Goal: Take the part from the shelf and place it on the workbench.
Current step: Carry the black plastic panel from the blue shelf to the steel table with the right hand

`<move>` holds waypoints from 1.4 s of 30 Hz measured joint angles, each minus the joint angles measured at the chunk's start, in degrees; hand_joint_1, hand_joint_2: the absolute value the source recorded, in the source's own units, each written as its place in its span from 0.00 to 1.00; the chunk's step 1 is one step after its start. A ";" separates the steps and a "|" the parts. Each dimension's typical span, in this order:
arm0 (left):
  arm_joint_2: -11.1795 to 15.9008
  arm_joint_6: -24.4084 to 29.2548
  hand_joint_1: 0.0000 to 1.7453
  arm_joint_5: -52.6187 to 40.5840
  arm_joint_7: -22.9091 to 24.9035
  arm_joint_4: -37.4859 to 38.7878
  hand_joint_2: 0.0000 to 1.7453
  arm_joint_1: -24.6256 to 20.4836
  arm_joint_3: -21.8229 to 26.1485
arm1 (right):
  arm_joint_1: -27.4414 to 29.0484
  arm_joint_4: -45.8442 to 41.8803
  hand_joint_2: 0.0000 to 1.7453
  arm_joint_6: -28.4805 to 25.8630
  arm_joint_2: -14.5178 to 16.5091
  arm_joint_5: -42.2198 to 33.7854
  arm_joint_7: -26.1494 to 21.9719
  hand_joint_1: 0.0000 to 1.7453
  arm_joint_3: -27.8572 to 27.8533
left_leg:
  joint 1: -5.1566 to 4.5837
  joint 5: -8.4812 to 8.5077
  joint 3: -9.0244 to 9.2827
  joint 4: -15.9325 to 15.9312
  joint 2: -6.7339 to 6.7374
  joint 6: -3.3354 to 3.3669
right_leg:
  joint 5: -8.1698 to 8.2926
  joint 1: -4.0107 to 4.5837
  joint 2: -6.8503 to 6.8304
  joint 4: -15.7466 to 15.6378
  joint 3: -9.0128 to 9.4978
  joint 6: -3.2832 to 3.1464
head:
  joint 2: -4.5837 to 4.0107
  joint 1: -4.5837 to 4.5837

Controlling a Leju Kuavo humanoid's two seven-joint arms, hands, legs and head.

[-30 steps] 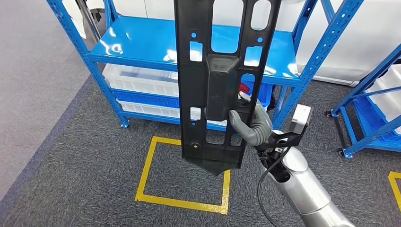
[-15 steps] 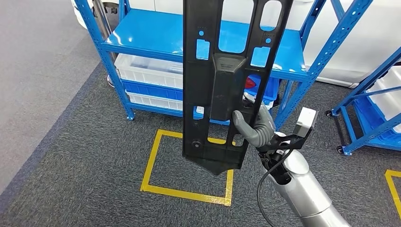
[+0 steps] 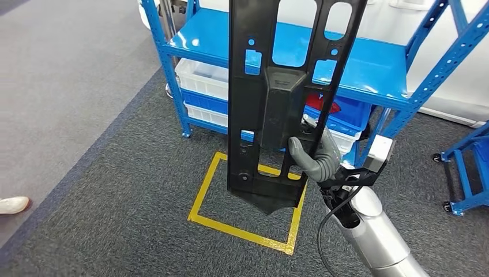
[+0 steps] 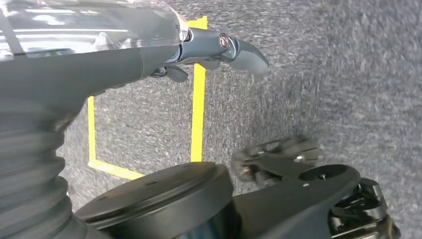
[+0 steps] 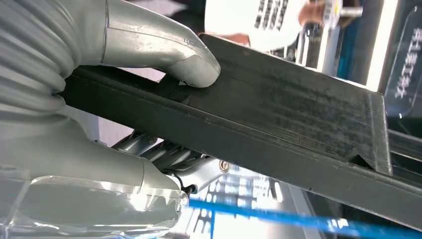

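A: We see a big blue shelf (image 3: 369, 69) at twelve o'clock, with white bins (image 3: 202, 78) under its top board.

B: We hold the long black part (image 3: 271, 104) upright in front of it. Our right robot hand (image 3: 314, 156) grips its edge at four o'clock.

A: A yellow tape square (image 3: 248, 202) lies on the floor at six o'clock. We cannot tell how our left robot hand (image 4: 219, 50) is set.

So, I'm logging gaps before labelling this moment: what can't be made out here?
- Black part: its top is cut off by the head view's upper edge.
- Right hand: its fingers sit behind the part.
- Left hand: blurred; hold unclear.
- Bin: contents hidden by the part.
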 joint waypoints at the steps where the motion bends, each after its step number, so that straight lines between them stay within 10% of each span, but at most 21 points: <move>1: 0.02 -0.01 0.00 -0.02 0.01 0.00 1.00 -0.04 -0.01 | 0.10 -0.01 1.00 0.01 -0.02 0.05 0.00 0.83 0.01 | 0.25 0.78 0.90 -0.92 0.27 -0.31 | 0.00 -0.09 -0.74 0.23 -0.22 0.12 | 0.00 0.00; 4: 0.08 -0.02 0.00 -0.06 0.09 0.00 1.00 0.18 -0.03 | 0.17 -0.11 1.00 0.02 -0.02 0.09 0.00 0.83 -0.06 | 0.58 4.75 6.94 -11.31 2.84 -0.61 | -0.29 -0.24 -2.49 1.50 -0.98 0.93 | 0.00 0.01; 8: 0.12 -0.03 0.00 -0.08 0.10 0.00 1.00 0.42 -0.04 | 0.19 -0.29 1.00 0.04 0.09 0.15 -0.02 0.83 -0.15 | -0.05 5.83 7.66 -14.13 2.36 1.92 | -0.10 -0.14 -4.17 2.18 -1.58 2.35 | 0.00 0.01; 11: 0.16 -0.03 0.00 -0.09 0.14 0.00 1.00 0.46 -0.04 | 0.21 -0.36 1.00 0.05 0.21 0.22 -0.04 0.83 -0.21 | -0.01 6.82 7.27 -14.65 0.89 3.31 | -2.87 -0.68 -1.57 5.45 -2.91 3.03 | 0.00 0.02; 15: 0.19 -0.08 0.00 -0.10 0.16 0.00 1.00 0.40 -0.04 | 0.57 -0.37 1.00 0.08 0.24 0.24 -0.09 0.83 -0.45 | -0.57 7.71 6.27 -14.62 -1.44 4.04 | -8.71 -0.76 1.89 17.68 -7.80 2.79 | 0.00 0.02; 19: 0.06 -0.13 0.00 -0.11 0.16 0.01 1.00 0.29 -0.06 | 0.57 -0.40 1.00 0.10 0.25 0.25 -0.09 0.83 -0.71 | -0.95 8.39 5.78 -14.55 -4.28 3.81 | -3.14 -0.25 4.82 7.21 -2.02 1.31 | 0.00 0.02; 23: -0.14 -0.14 0.00 -0.08 0.20 0.04 1.00 0.26 -0.07 | 0.50 -0.48 1.00 0.52 0.28 0.22 -0.24 0.83 -1.05 | -0.58 9.22 4.85 -14.64 -6.72 2.63 | -2.00 0.11 6.10 2.00 0.32 0.79 | 0.00 0.02; 26: -0.13 -0.03 0.00 -0.08 0.20 0.04 1.00 0.27 -0.06 | 0.42 -0.49 1.00 0.77 0.23 0.21 -0.39 0.83 -1.02 | -0.81 7.37 3.59 -12.15 -4.21 1.81 | -1.24 -0.19 3.72 0.69 0.75 0.38 | 0.00 -0.01; 30: -0.07 0.01 0.00 -0.11 0.07 0.04 1.00 -0.12 -0.07 | 0.62 -0.50 1.00 0.75 -0.22 0.16 -0.55 0.83 -1.08 | -0.30 0.99 -1.04 0.14 -0.18 0.63 | -1.04 -0.08 0.14 0.56 0.50 0.09 | 0.00 0.00; 34: -0.02 0.01 0.00 -0.42 0.19 0.04 1.00 0.14 -0.14 | 0.85 -0.73 1.00 0.50 -0.26 0.16 -0.58 0.83 -1.11 | 0.28 5.12 4.91 -8.88 2.76 -0.17 | -1.42 -0.20 -2.80 1.42 0.11 0.70 | 0.00 -0.01; 36: 0.04 -0.03 0.00 -0.61 0.30 0.04 1.00 0.37 -0.30 | 0.94 -1.03 1.00 0.19 -0.26 0.16 -0.64 0.83 -1.29 | 0.00 6.11 7.24 -13.59 4.64 0.68 | -1.65 0.02 -3.88 1.99 -0.11 1.28 | 0.00 0.01; 39: 0.09 -0.12 0.00 -0.72 0.38 0.04 1.00 0.56 -0.53 | 1.20 -1.49 1.00 -0.07 -0.15 0.20 -0.73 0.83 -1.46 | -0.37 6.35 6.89 -14.12 3.32 2.46 | -1.71 0.00 -5.07 2.20 -0.21 2.23 | 0.00 0.01; 42: 0.08 -0.21 0.00 -0.75 0.44 0.04 1.00 0.57 -0.75 | 1.66 -1.91 1.00 -0.11 -0.01 0.22 -0.79 0.83 -1.58 | -0.17 7.09 6.77 -14.66 1.49 3.67 | -5.14 -0.58 -0.55 6.83 -2.11 3.05 | 0.00 0.02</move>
